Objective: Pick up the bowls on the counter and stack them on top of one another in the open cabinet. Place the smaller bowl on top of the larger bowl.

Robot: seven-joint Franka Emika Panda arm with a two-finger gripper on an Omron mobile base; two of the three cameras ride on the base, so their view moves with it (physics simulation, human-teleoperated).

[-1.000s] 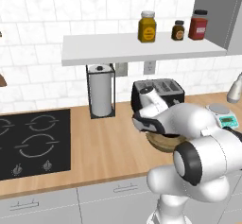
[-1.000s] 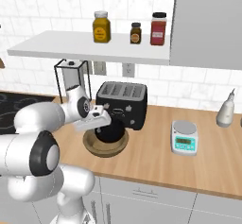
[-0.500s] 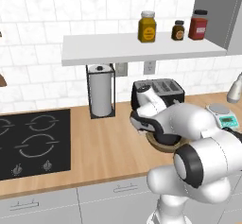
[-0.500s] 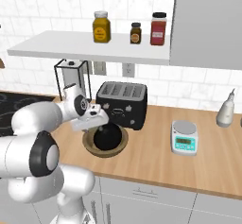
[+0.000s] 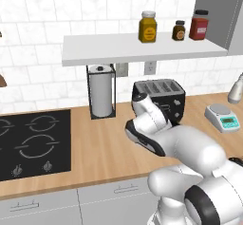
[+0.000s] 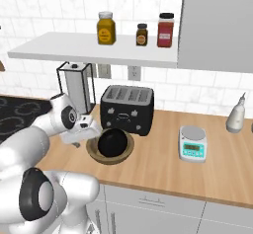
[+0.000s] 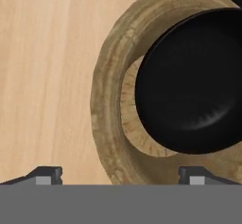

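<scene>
the smaller bowl (image 6: 112,141) is sitting inside the larger bowl (image 6: 109,156), off-centre toward one wall, both resting on the wood-grain table (image 6: 163,166) just in front of the black toaster (image 6: 127,109). the claw (image 7: 120,176) is hovering over the wooden rim with its fingertips (image 7: 46,175) spread apart, gripping nothing. above, the open cabinet (image 6: 94,50) is carrying three jars (image 6: 105,28), with bare board lying to their left. a scale (image 6: 193,143) is standing well apart on the table.
</scene>
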